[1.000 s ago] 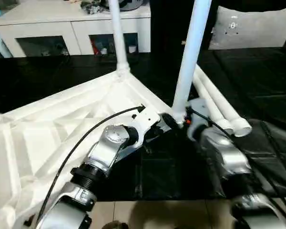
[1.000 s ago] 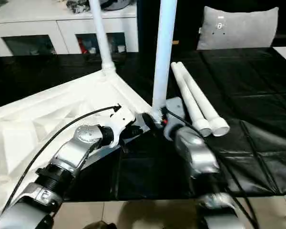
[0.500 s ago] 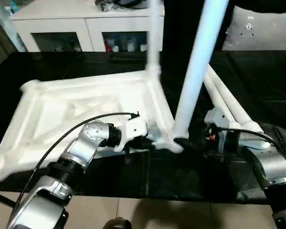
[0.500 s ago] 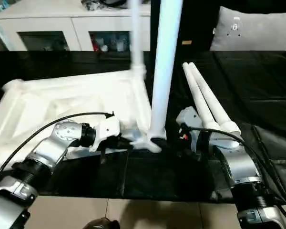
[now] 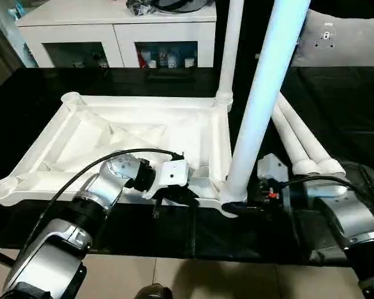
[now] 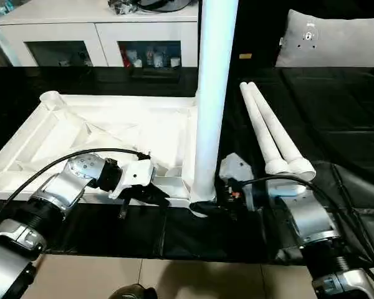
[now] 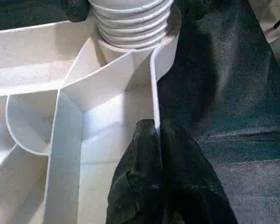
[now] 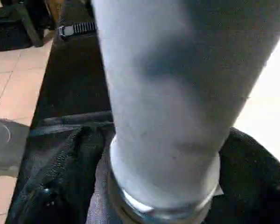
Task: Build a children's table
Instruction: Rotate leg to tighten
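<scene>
The white table top point(image 5: 112, 131) lies upside down on the black surface, ribs up. One leg point(image 5: 229, 50) stands in its far right corner socket. Another leg point(image 5: 262, 106) stands in the near right socket. Two loose legs point(image 5: 302, 143) lie side by side to the right. My left gripper point(image 7: 156, 126) is shut on the thin near rim of the top, close to the near leg's ribbed base point(image 7: 130, 18). My right gripper point(image 5: 237, 207) is closed around the foot of the near leg point(image 8: 168, 93), one black finger point(image 8: 60, 182) on each side.
A white cabinet with glass doors point(image 5: 112, 37) stands behind the black-covered work surface point(image 5: 343, 118). A grey cushion point(image 5: 343, 40) sits at the back right. Two corner sockets point(image 5: 71, 98) on the top's left side stand open. The surface's front edge borders tiled floor point(image 5: 206, 274).
The table top has swung round with its two upright legs, its near right corner coming toward me and its left side into view. The view has shifted too. Both grippers stayed at that corner.
</scene>
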